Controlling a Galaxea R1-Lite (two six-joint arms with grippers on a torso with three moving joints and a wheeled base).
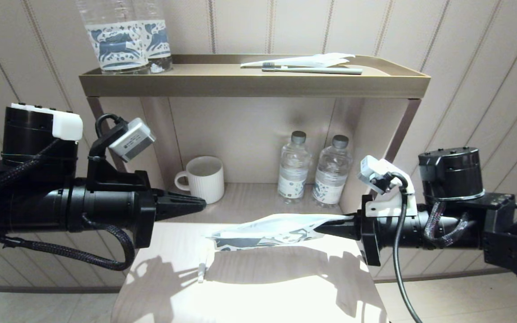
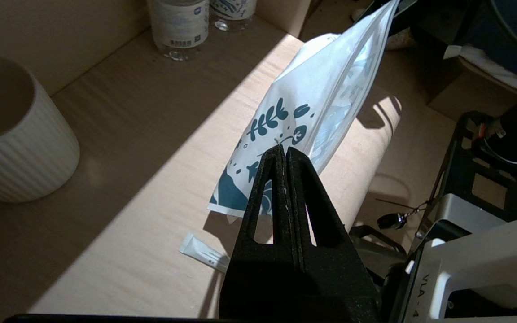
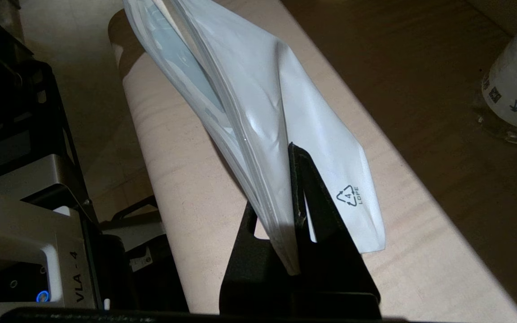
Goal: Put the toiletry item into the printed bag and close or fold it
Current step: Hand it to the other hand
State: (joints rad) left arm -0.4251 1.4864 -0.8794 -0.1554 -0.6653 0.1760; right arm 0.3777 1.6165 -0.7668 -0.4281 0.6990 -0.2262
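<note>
Head view: right gripper (image 1: 326, 229) has its fingers clamped on one end of the printed bag (image 1: 267, 231). The bag hangs out flat-ish over the tabletop (image 1: 263, 287), free end sagging toward the left gripper (image 1: 200, 205). Left fingers are pressed together with nothing visibly in them, tip near the bag's free end but apart from it.

White toothbrush isn't visible anywhere. It could be inside the bag, can't tell. The only brush showing is the grey-green one (image 1: 317, 70) on the top shelf, which is the wrong item. Small white tube (image 1: 201, 272) lies on the tabletop under the bag's free end.

Risks as I read them:
- Single-end grip on slick plastic. Right wrist view shows the film bunched between the fingers, so a tug from the left side could pull it out.
- Can't tell if the mouth is sealed. If it's open and the free end drops further, anything inside slides out onto the tabletop.
- Left fingers need to open before taking the edge. Going in pressed together just pushes the bag and twists it in the right grip.
- Mug (image 1: 204, 178) sits just behind the left fingers, water bottles (image 1: 293, 166) behind the bag. A wide swing clips them.
</note>
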